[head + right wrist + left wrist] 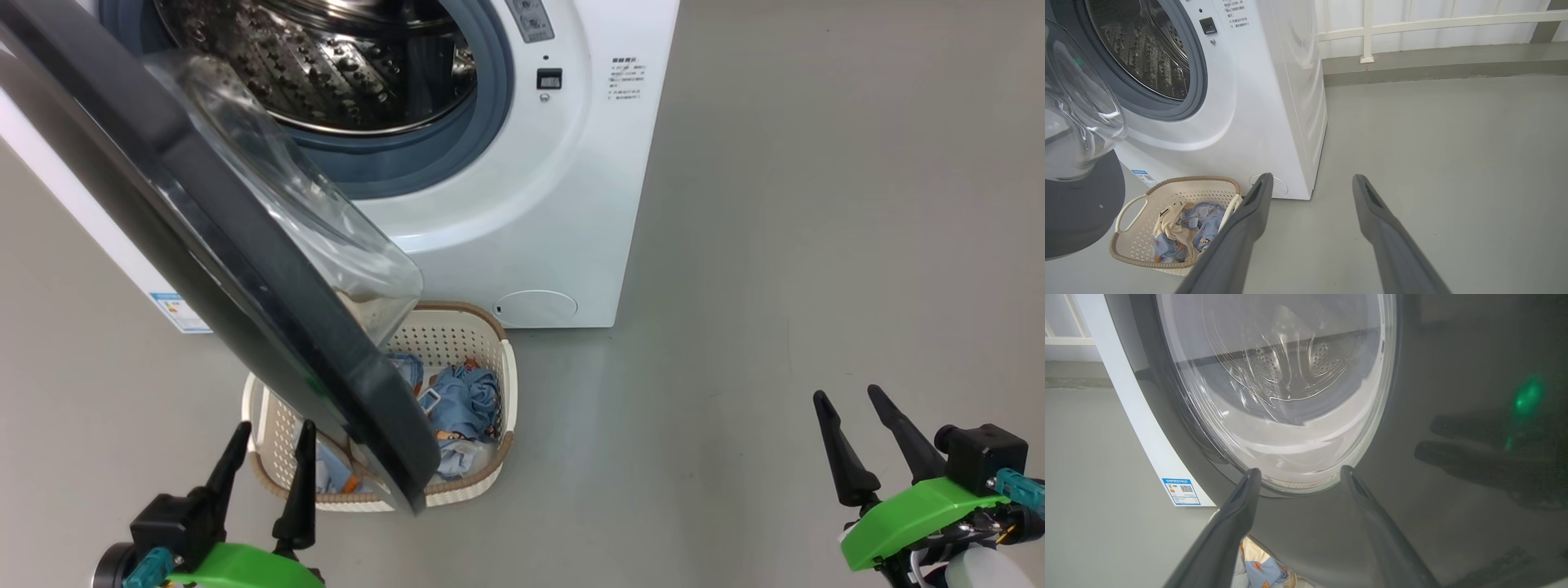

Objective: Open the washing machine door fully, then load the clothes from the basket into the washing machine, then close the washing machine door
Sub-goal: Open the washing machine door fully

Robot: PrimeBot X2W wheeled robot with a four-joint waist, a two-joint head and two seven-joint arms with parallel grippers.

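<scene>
Two spread wide, left gripper (275, 425) beside door rim (245, 269), right gripper (847, 392) over open floor (775, 245)

Washing machine (563, 204): one. Washing machine door (204, 245): one. Basket (457, 327): one, at machine's 6 o'clock. Clothes (465, 400): tangled heap, exact count unclear; one cream, rest light blue. Grippers: two, left gripper (275, 425) and right gripper (847, 392), two fingers each. Label sticker (180, 310): one. Round cap (535, 306): one.

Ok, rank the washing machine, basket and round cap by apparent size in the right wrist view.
Largest to smallest:
1. washing machine
2. basket, nearer the camera yet clearly smaller
3. round cap
</scene>
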